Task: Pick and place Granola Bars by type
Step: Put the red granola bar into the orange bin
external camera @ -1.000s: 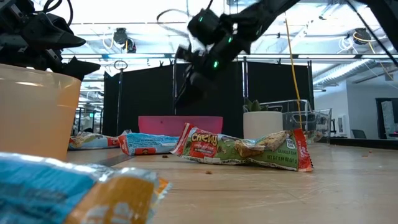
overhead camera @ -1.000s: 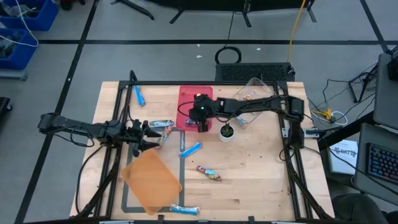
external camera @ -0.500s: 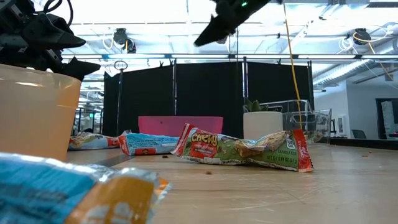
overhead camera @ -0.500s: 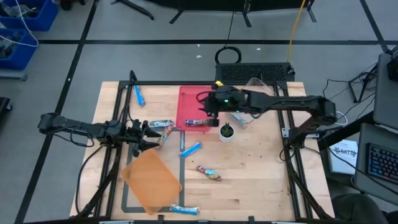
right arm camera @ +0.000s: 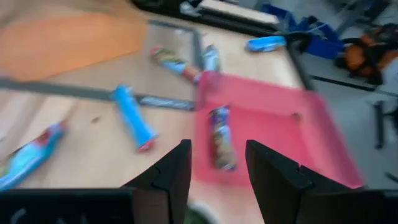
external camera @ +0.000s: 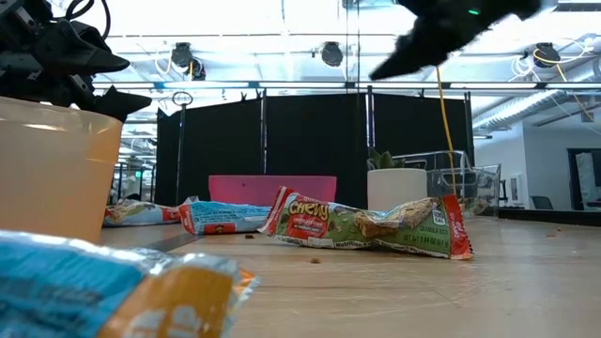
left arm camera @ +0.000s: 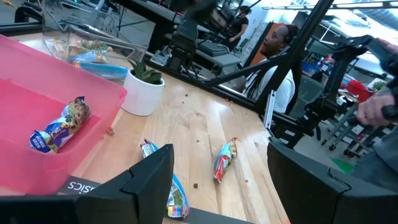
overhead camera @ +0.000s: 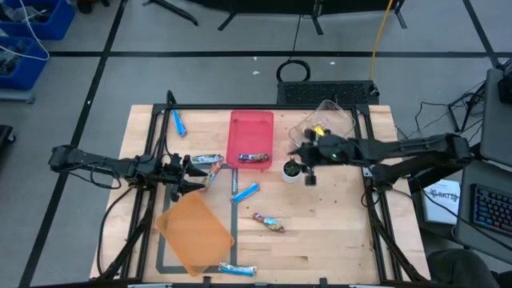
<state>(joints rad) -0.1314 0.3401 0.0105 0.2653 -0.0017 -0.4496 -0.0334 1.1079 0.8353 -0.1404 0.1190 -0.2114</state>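
A dark multicolour bar (overhead camera: 256, 158) lies flat in the pink tray (overhead camera: 250, 128); it also shows in the right wrist view (right arm camera: 221, 146) and the left wrist view (left arm camera: 59, 124). Blue bars lie on the table at the far left (overhead camera: 178, 122), the middle (overhead camera: 246, 193) and the near edge (overhead camera: 238, 270). A red-brown multicolour bar (overhead camera: 269, 223) lies near the middle. A tan-and-blue bar (overhead camera: 210, 161) lies just beyond my left gripper (overhead camera: 194, 174), which is open and empty. My right gripper (overhead camera: 306, 158) is open and empty, high above the potted plant (overhead camera: 292, 170).
A clear container (overhead camera: 328, 124) with more bars stands at the far right. An orange tray (overhead camera: 194, 232) lies at the near left. The plant in its white cup stands just right of the pink tray. Black strips frame the table. A person sits off the table's near right corner.
My right gripper has risen from low over the pink tray and gone toward the table's right edge, ending above the plant. The multicolour bar that it covered now lies uncovered in the tray.
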